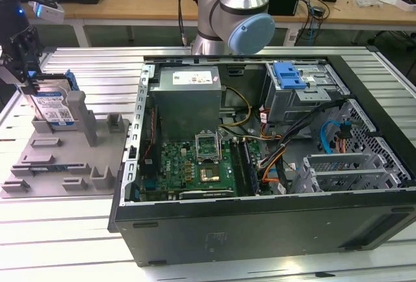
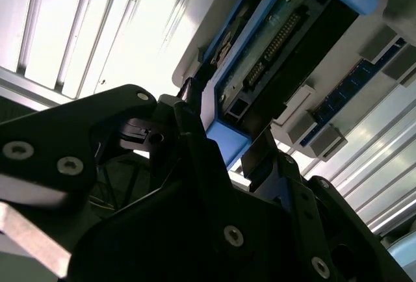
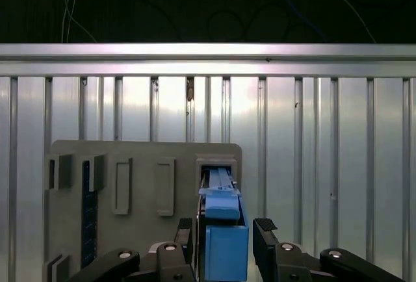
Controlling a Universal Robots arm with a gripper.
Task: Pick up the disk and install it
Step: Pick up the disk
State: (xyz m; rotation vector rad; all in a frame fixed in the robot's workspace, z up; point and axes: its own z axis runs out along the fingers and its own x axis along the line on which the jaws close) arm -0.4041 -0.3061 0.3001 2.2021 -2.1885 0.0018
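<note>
Blue-framed silver disk (image 1: 55,106) stands upright in the grey holder tray (image 1: 65,165), black tool (image 3: 224,230) straddling it with fingers seemingly not yet clamped: pickup step, closing needed.

The exterior view looks down across the worktop (image 1: 78,230) from farther off, with the claw (image 1: 26,80) at its left edge. Both wrist views sit close behind the claw (image 3: 224,236), sharing the disk (image 3: 224,243) between its fingers.

Disk (image 1: 52,105): shiny silver metal, blue plastic frame. Holder tray (image 1: 58,165) matt grey plastic. Table (image 3: 325,165) ribbed bright aluminium.
</note>
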